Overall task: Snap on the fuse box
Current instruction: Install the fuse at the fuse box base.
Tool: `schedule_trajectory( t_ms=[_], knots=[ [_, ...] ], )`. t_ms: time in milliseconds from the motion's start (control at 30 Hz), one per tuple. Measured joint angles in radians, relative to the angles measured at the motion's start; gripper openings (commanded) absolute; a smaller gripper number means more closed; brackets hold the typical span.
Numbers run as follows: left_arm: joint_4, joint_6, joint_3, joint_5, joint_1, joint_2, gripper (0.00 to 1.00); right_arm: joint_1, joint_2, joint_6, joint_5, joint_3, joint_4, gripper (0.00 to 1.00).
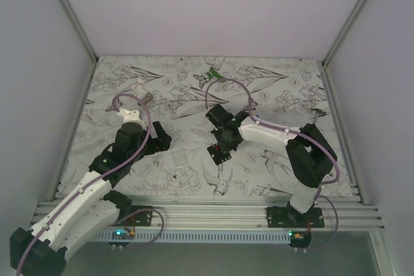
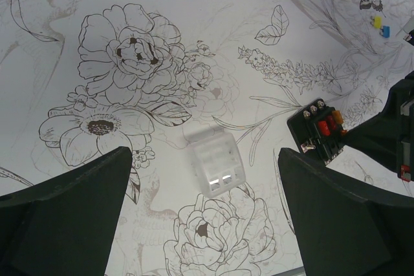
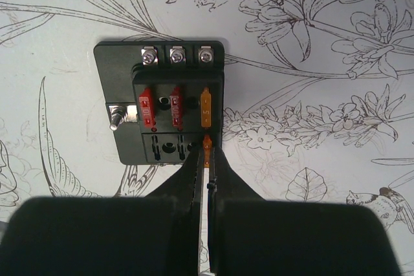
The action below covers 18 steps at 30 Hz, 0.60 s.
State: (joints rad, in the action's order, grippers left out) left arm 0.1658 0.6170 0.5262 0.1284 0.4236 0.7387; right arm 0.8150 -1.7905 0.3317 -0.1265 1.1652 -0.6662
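The fuse box [image 3: 162,105] is a flat black block lying on the flower-print mat, with two red fuses [image 3: 147,108] and an orange one in its upper row. My right gripper [image 3: 207,152] is shut on a small orange fuse [image 3: 207,143] at the box's lower right slot. The fuse box [image 2: 317,130] also shows at the right of the left wrist view. My left gripper [image 2: 204,159] hangs open over a clear plastic cover [image 2: 217,167] that lies loose on the mat, its fingers [image 2: 77,211] well apart from it. From above, the fuse box [image 1: 218,154] sits under the right gripper [image 1: 223,141].
A yellow fuse [image 2: 375,22] and a blue fuse [image 2: 385,30] lie loose on the mat beyond the box. A green-and-white tool [image 1: 212,75] rests near the back wall, and a small white object [image 1: 139,85] at the back left. Walls enclose three sides.
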Motion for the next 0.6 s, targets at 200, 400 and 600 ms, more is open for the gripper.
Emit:
schedule_trajectory(
  t_ms=[200, 400, 600],
  knots=[
    [0.0, 0.0, 0.0, 0.0, 0.0, 0.0, 1.0, 0.014, 0.003, 0.005, -0.025, 0.03, -0.027, 0.21],
    [0.0, 0.003, 0.0, 0.0, 0.0, -0.005, 1.0, 0.021, 0.004, 0.02, -0.021, 0.057, -0.048, 0.43],
    [0.0, 0.003, 0.0, 0.0, 0.0, -0.009, 1.0, 0.013, 0.074, 0.015, -0.037, 0.109, -0.046, 0.48]
  ],
)
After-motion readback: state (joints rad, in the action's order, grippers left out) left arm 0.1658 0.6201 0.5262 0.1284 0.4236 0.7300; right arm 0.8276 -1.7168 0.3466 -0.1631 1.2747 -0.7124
